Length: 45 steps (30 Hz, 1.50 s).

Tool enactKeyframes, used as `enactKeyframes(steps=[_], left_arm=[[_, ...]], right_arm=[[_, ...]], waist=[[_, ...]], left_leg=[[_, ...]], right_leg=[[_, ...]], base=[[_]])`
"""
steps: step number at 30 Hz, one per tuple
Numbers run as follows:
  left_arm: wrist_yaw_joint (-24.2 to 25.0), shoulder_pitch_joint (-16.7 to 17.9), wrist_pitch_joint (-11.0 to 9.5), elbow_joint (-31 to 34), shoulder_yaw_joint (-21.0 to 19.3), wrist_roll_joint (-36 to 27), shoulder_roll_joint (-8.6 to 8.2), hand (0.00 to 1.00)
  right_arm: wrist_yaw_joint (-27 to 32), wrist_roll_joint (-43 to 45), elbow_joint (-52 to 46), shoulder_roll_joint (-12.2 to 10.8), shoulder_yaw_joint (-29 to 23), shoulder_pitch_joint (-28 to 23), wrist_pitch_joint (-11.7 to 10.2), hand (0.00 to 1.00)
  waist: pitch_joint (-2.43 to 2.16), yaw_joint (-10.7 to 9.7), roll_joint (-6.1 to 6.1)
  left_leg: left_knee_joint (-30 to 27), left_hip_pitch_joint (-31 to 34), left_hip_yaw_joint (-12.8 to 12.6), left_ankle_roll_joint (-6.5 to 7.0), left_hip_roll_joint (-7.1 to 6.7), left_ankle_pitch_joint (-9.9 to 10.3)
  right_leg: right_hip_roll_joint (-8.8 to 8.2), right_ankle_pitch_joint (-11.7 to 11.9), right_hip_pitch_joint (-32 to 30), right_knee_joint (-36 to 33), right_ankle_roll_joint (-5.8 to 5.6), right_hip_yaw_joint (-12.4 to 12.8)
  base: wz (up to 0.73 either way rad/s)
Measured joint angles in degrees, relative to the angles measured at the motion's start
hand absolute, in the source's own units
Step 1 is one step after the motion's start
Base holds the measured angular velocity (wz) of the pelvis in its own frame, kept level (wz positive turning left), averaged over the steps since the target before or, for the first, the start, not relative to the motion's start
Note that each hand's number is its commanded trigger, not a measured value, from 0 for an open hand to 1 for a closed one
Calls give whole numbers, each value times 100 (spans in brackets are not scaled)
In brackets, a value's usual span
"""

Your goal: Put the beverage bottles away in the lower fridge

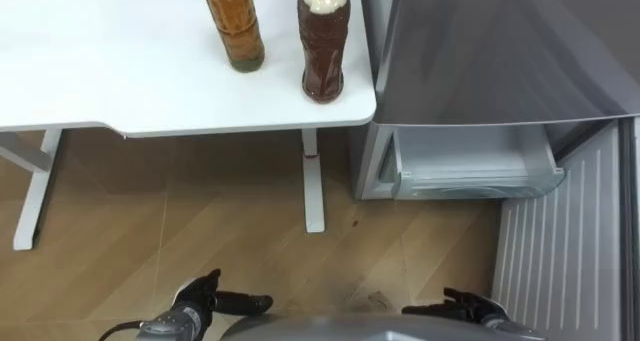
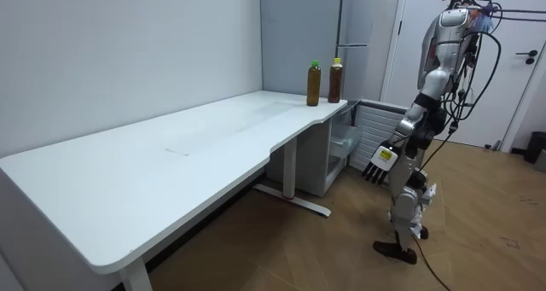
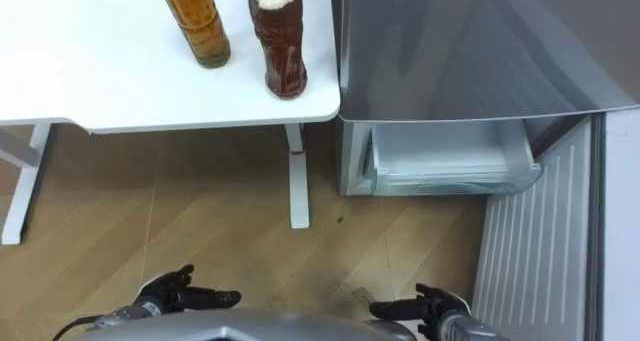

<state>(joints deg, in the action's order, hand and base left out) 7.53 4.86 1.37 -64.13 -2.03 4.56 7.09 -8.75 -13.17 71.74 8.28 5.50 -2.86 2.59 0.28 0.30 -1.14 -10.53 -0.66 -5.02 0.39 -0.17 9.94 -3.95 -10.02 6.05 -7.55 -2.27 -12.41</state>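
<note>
None stowed yet — both carries remain ahead.
Amber bottle (image 1: pixel 233 26) and darker bottle (image 1: pixel 324 46) stand upright at the table (image 1: pixel 120 81) corner, near its edge, just beside the fridge (image 1: pixel 480 51); its lower compartment (image 1: pixel 470 166) is open, door (image 1: pixel 560 251) swung wide. Left hand (image 1: pixel 200 299) and right hand (image 1: pixel 465 306) hang low, fingers loosely straight, empty — bare floor (image 1: pixel 200 211) ahead.

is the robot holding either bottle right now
No, the amber bottle and the yellow-capped bottle stand on the white table, while the left hand and right hand hang open and empty.
</note>
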Motion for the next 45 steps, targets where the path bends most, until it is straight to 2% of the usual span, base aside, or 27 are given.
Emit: enactKeyframes(steps=[21,27,30,36,38,40,43,45], left_arm=[[-62,9,-12,0,-16,-69,-2,0],[-285,129,-67,-124,-22,-806,-14,0],[-370,156,-81,-130,-48,-974,-24,0],[-489,246,0,-184,-309,-1679,-66,0],[-555,298,80,-230,-565,-2011,-63,0],[-684,353,129,-234,-799,-2297,-62,0],[-906,459,156,-276,-1097,-2700,-56,0],[-1130,489,246,-270,-1292,-3149,-18,0]], right_arm=[[-14,31,83,-2,-4,68,-3,0],[-8,23,78,-8,-37,48,-25,0],[-7,21,81,-7,-58,42,-42,0],[-11,31,87,-8,-226,7,-5,0],[6,37,86,-7,-287,-5,-1,0],[8,45,76,-6,-356,-37,1,0],[41,44,46,-4,-468,-89,1,0],[43,44,40,2,-459,-110,3,0]], waist=[[-15,13,-56],[-13,1,-59],[-15,15,-57],[-17,14,-22],[-11,24,2],[21,24,15],[13,30,23],[17,86,24]], left_leg=[[9,32,-6,0,-25,1],[14,10,49,-1,-36,2],[13,11,52,-1,-38,2],[5,-9,40,8,-51,9],[-16,-27,40,8,-49,12],[-39,-51,40,8,-47,35],[-82,-70,58,19,-52,78],[-77,-120,50,23,-54,84]], right_leg=[[-17,-73,9,0,8,39],[-20,-97,7,10,12,48],[-20,-97,10,10,11,48],[-36,-105,58,11,1,34],[-36,-105,90,6,1,33],[-35,-106,92,2,0,30],[-41,-127,132,-3,-8,39],[-42,-130,180,-10,-12,69]], base=[[0],[0],[0],[0],[0],[0],[0],[0]])
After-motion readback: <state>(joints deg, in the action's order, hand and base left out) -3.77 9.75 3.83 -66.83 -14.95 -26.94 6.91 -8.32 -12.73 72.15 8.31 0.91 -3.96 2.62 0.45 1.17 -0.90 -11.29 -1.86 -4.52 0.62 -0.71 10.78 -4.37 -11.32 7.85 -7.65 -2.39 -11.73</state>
